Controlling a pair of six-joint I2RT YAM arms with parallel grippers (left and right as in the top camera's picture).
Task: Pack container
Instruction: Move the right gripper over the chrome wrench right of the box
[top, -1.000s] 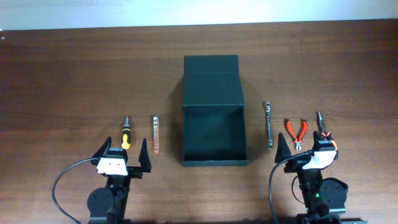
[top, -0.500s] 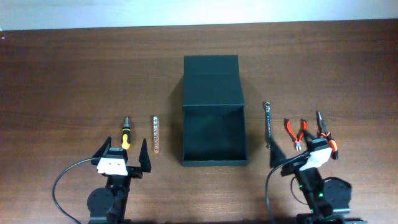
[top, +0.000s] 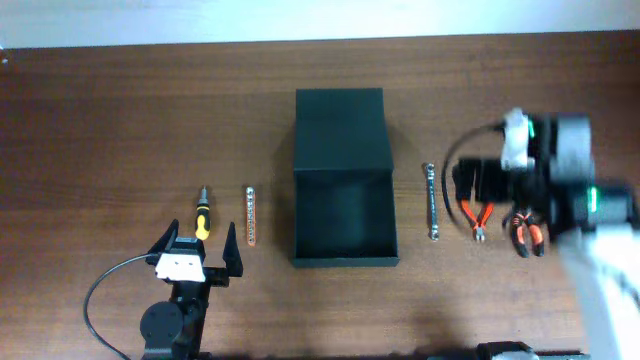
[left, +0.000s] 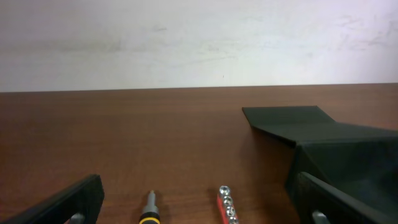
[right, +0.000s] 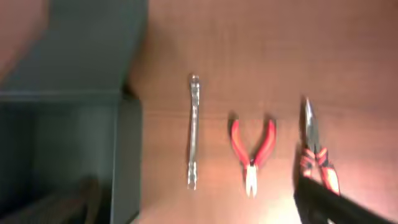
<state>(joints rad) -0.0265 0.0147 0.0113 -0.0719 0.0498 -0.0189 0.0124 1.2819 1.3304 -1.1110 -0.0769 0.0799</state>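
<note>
The container (top: 345, 258) is a matte black box in the middle of the table, standing open with nothing inside and its lid flap (top: 340, 125) laid back. My left gripper (top: 199, 250) rests open near the front edge. Just beyond it lie a yellow-and-black screwdriver (top: 202, 217) and a red socket rail (top: 251, 215). In the left wrist view the screwdriver (left: 149, 210) and the rail (left: 226, 203) lie between the wide jaws. My right gripper (top: 492, 190), blurred, hangs open above a silver bar (right: 193, 132), red cutters (right: 252, 149) and orange pliers (right: 316, 158).
The wooden table runs back to a pale wall (left: 199, 37). In the overhead view the silver bar (top: 431, 200), red cutters (top: 476, 215) and orange pliers (top: 527, 232) lie in a row right of the box. A black cable (top: 100, 300) loops by the left arm's base.
The right arm has risen from the front edge and swung out over the tools on the right, still open. The left arm and all the tools have stayed put.
</note>
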